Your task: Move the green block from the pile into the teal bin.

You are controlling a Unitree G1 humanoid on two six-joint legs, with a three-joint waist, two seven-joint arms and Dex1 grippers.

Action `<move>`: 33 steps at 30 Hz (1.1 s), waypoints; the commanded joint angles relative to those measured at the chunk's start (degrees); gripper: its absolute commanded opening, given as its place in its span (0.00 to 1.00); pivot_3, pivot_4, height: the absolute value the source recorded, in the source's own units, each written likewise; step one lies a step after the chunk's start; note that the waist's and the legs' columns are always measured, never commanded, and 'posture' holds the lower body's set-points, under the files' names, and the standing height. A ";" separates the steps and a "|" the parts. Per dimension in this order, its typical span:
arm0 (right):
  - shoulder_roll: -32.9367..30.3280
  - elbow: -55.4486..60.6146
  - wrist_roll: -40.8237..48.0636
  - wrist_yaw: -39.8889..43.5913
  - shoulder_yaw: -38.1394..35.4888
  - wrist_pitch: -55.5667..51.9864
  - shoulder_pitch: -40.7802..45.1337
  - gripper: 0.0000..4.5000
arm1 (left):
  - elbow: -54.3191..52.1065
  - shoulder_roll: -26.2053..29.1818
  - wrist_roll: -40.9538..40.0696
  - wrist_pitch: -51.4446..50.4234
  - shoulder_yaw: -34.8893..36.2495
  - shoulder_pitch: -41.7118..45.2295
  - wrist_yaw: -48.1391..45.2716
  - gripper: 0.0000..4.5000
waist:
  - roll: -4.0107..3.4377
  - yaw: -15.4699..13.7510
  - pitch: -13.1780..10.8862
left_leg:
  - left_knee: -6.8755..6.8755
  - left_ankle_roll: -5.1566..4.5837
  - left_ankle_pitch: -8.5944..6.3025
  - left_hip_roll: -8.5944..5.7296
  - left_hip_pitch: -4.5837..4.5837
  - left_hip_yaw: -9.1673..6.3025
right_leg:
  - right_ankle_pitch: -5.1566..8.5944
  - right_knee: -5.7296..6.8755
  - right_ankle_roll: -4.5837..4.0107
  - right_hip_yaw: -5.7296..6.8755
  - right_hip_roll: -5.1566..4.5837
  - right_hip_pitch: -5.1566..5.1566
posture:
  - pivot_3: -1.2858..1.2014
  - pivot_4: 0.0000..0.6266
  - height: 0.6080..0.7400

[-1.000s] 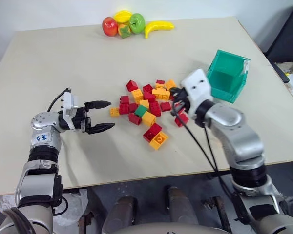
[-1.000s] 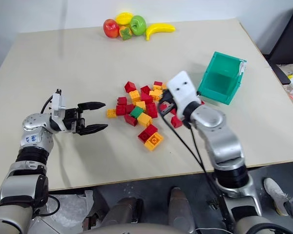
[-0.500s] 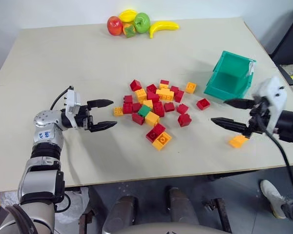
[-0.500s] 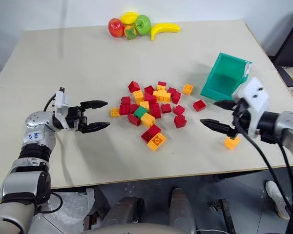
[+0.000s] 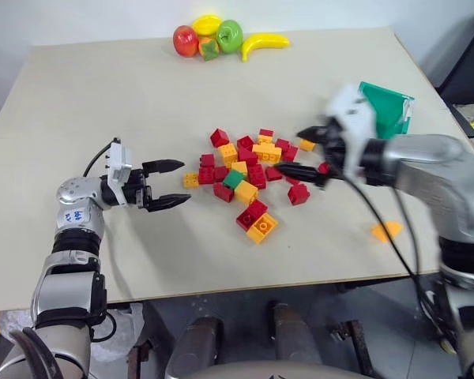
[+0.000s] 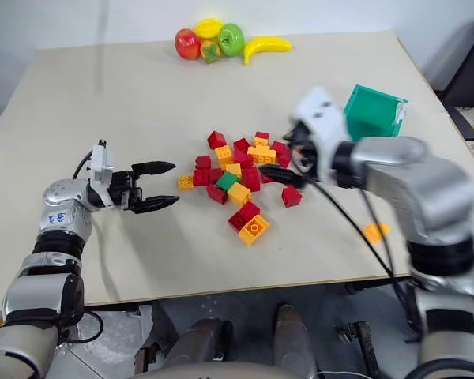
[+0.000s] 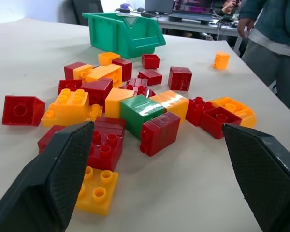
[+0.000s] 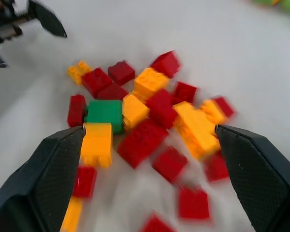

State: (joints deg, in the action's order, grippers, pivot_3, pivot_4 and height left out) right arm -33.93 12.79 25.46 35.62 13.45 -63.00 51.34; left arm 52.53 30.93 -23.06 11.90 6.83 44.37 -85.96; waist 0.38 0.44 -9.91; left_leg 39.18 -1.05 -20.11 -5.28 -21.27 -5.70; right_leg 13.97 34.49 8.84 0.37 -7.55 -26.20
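Over the pile (image 5: 245, 178) my right gripper (image 5: 300, 151) is spread, empty; left gripper (image 5: 167, 184) too. Green block (image 5: 232, 179) is wedged among reds, so I risk scattering bricks.

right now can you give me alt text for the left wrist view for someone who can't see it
A green block sits in the middle of a pile of red and orange-yellow bricks on a pale table, framed by the left gripper's two open black fingers. Behind the pile stands a teal bin, with a lone orange brick off to one side.
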 commanded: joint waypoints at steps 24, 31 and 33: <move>20.99 -21.88 -13.58 12.37 24.52 -4.19 15.14 1.00 | -10.93 0.45 -0.88 -1.85 3.82 -7.53 2.03 1.00 | -0.01 2.87 0.02 | 0.28 0.08 -0.02 -0.04 -0.01 0.02 | -0.11 0.64 -0.33 0.74 -0.16 -0.37 | 0.52 0.24 1.00; 22.68 -28.08 -16.03 10.02 21.40 -0.22 14.21 1.00 | -12.21 0.61 -0.75 -2.46 4.16 -8.48 2.33 1.00 | -0.01 2.91 0.02 | 0.45 0.16 0.00 -0.01 0.03 0.07 | -0.14 0.85 -0.43 0.69 -0.12 -0.37 | 0.52 0.24 1.00; 23.46 -29.69 -16.42 9.49 20.23 1.36 14.22 1.00 | -12.45 0.63 -0.76 -2.62 4.20 -8.58 2.39 1.00 | 0.00 2.90 0.02 | 0.46 0.16 0.00 -0.01 0.06 0.09 | -0.13 0.91 -0.45 0.67 -0.12 -0.37 | 0.52 0.24 1.00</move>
State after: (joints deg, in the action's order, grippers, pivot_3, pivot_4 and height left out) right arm -11.37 -16.26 9.63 45.81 35.30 -63.45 65.38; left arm 41.61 30.46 -23.13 9.33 10.20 35.70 -83.72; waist 0.38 3.33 -9.89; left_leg 39.65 -0.88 -20.11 -5.29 -21.21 -5.62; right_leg 13.84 35.42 8.39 1.04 -7.67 -26.57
